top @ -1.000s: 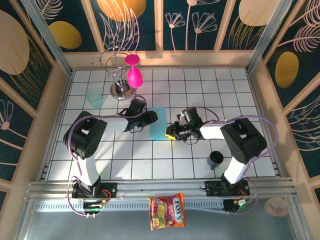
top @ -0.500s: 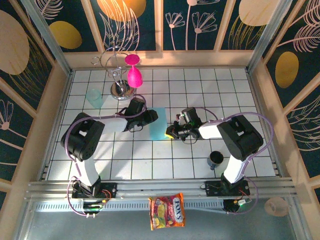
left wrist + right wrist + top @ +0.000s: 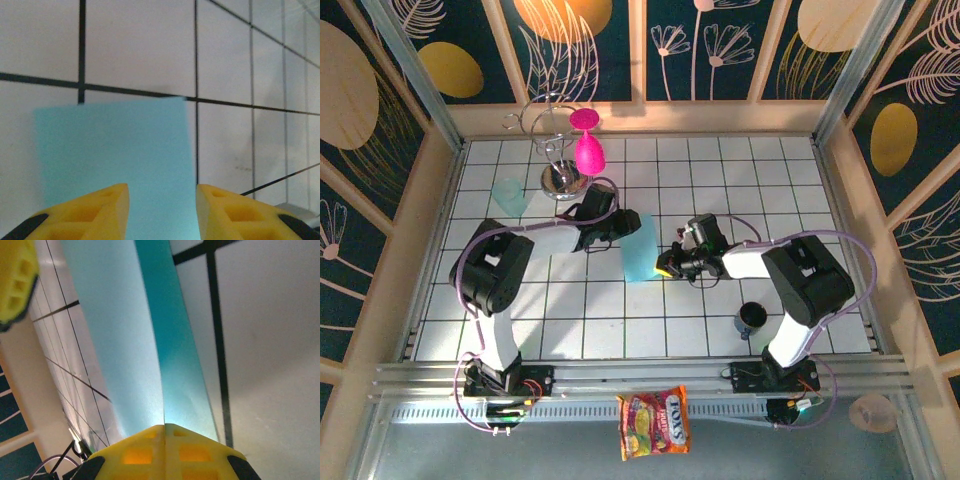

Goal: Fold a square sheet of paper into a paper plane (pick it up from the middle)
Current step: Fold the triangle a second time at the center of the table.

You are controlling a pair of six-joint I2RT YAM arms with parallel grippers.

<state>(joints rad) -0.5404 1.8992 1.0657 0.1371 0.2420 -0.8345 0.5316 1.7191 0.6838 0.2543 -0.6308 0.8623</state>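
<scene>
Blue paper [image 3: 638, 248] sat near the middle of the big white counter [image 3: 770, 180]. It was folded into a narrow strip with a crease down its length.

Two arms were bolted at the near edge, the left arm [image 3: 490, 275] and the right arm [image 3: 810, 280]. Both bent in toward the paper. I think this was so one could hold it while the other pressed a fold.

One wire stand [image 3: 560, 180] stood at the far left, with one pink goblet [image 3: 588, 155] on it. One snack bag [image 3: 655, 422] lay past the near edge. One teal cup [image 3: 508, 195] stood far left and one dark cup [image 3: 752, 318] stood near right. Both cups were well away from the paper.

There were two claws. The right claw [image 3: 164, 427] was squeezed tight on the right edge of the paper. The left claw [image 3: 162, 200] was partly open at the paper's left side. The paper showed in the gap between its yellow fingers [image 3: 95, 210], and it did not look pinched.
</scene>
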